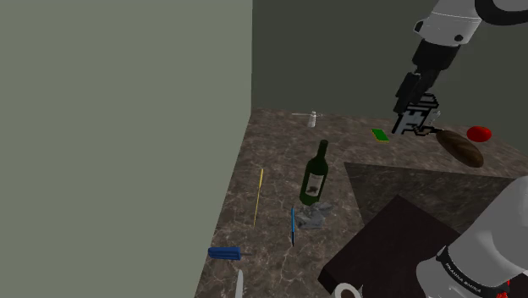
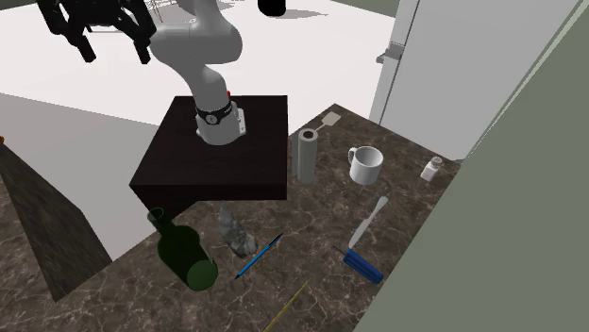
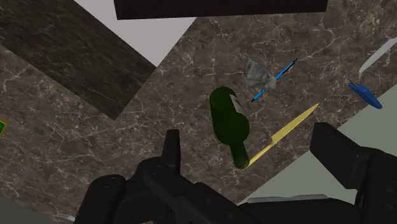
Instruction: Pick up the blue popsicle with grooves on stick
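The blue popsicle (image 1: 226, 252) lies flat on the dark marbled counter (image 1: 279, 144) near its left edge, by the grey-green wall. In the second exterior view the popsicle (image 2: 363, 262) lies beside a white utensil (image 2: 371, 222). My gripper (image 1: 414, 127) hangs high over the far end of the counter, well away from the popsicle. Its fingers stand apart with nothing between them. From the wrist camera the popsicle (image 3: 364, 94) shows far beyond the fingers (image 3: 337, 149), past a yellow stick (image 3: 286, 132). In the second exterior view the gripper (image 2: 116, 52) is up at the left.
A green bottle (image 1: 315, 173) stands mid-counter, with a blue pen (image 1: 293, 227), a crumpled grey thing (image 1: 311, 216) and a yellow stick (image 1: 258, 196) near it. A white mug (image 2: 365, 164), a grey cylinder (image 2: 307, 154) and the black stand (image 2: 212, 156) are nearby. A red thing (image 1: 479, 133) and a brown thing (image 1: 461, 146) lie under the arm.
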### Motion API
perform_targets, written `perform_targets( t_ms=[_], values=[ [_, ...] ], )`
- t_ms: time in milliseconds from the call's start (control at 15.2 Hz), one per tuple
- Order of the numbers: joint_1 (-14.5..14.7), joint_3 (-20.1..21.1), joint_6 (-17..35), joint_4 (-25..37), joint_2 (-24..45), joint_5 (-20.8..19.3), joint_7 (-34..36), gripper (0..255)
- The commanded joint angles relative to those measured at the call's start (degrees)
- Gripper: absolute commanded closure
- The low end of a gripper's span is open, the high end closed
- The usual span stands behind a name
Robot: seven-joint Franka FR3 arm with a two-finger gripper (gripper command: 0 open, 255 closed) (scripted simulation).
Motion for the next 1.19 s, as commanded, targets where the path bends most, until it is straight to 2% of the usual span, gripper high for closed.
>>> perform_targets(
  t_ms=[0,528,1122],
  values=[
    [0.00,0.00,0.00,0.00,0.00,0.00,0.00,0],
    [4.37,3.72,11.85,-2.79,10.37,2.26,-0.16,0],
    [8.73,8.17,23.97,-1.62,25.04,3.56,-0.32,0]
  ],
)
